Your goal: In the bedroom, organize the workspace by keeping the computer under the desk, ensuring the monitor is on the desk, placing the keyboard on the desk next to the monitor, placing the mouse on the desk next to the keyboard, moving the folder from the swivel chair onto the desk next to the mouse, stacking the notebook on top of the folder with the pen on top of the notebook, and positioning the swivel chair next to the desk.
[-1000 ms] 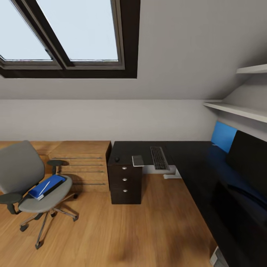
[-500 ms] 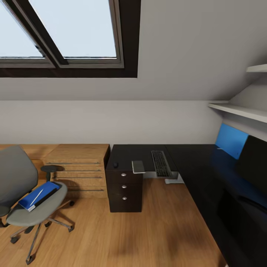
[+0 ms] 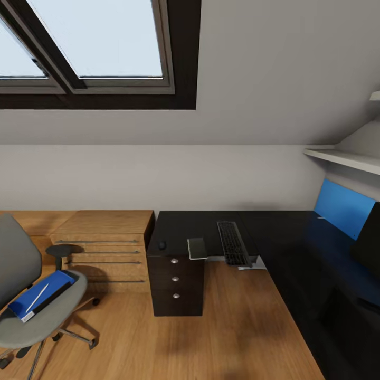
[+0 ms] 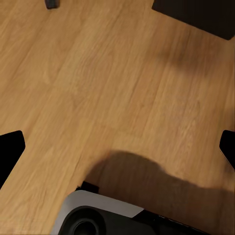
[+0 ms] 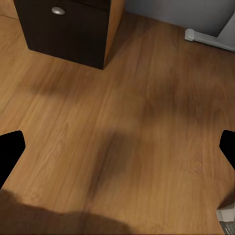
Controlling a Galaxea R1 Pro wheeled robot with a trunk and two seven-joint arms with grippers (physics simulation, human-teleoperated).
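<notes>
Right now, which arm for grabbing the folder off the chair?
Left, probably. The folder lies on the swivel chair at the head view's far left, the left arm's side, while the desk sits to the right. Both pincers are open over bare floor, so neither has a head start.

Looks down along the right gripper (image 5: 117,147), black fingertips (image 5: 10,147) wide apart at opposite edges, nothing between them but wood floor (image 5: 147,122) with soft shadows. Shows a dark drawer unit (image 5: 68,34) with a round silver knob (image 5: 58,11), and a white foot bar (image 5: 208,39) well apart from it.
</notes>
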